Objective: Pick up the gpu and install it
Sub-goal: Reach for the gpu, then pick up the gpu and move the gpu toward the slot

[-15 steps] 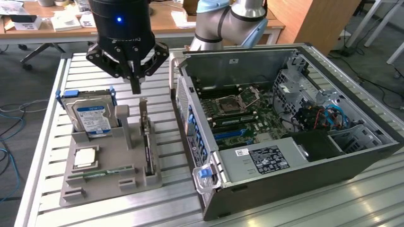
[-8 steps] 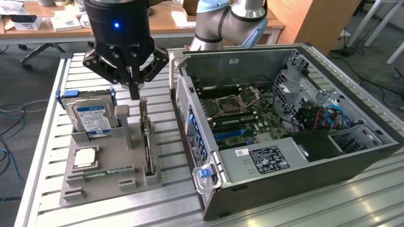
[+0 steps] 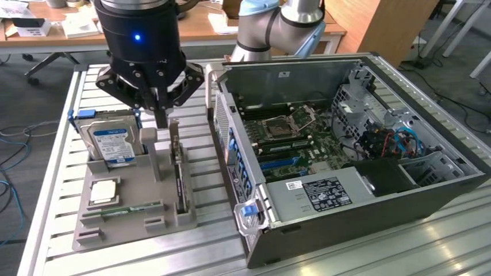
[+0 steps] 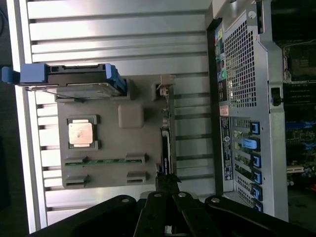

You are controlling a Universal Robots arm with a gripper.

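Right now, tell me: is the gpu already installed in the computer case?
No. The gpu stands on edge in the grey holder outside the computer case, with the gripper near its upper end.

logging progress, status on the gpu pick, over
Gripper just above grey plastic parts holder. Thin dark gpu card with silver bracket on edge in holder slot, not lifted. Nothing in the way.

One robot arm (image 3: 265, 26) with one gripper (image 3: 161, 122), one gpu (image 3: 178, 172) (the card standing on edge), one blue-labelled hard drive (image 3: 111, 144), one square processor chip (image 3: 103, 192), one green memory stick (image 3: 126, 211), one grey holder (image 3: 146, 230) carrying all four parts, one open computer case (image 3: 429, 190).
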